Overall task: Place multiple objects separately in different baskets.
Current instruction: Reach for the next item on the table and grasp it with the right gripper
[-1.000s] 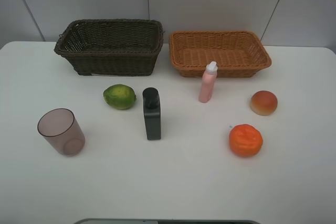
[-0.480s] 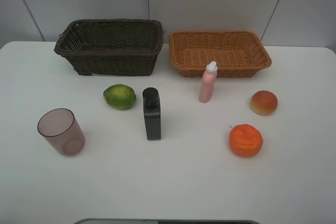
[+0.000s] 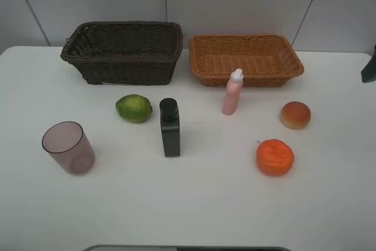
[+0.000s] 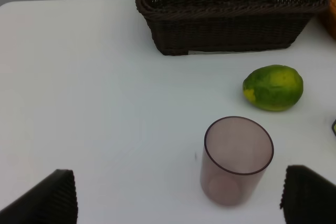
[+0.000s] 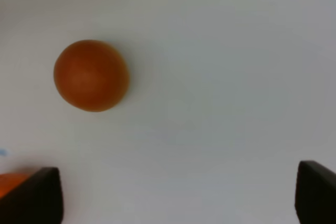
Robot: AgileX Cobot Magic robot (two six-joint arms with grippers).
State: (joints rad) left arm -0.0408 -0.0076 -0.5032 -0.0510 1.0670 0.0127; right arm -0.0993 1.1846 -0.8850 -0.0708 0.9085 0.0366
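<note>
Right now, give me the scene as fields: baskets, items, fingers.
baskets: dark basket left, tan basket right; nothing seen inside either
on table, outside baskets: cup (upright), green fruit, black bottle, pink bottle, peach, orange
left fingers: open, facing cup, no contact
right fingers: open, over table near peach, holding nothing
</note>
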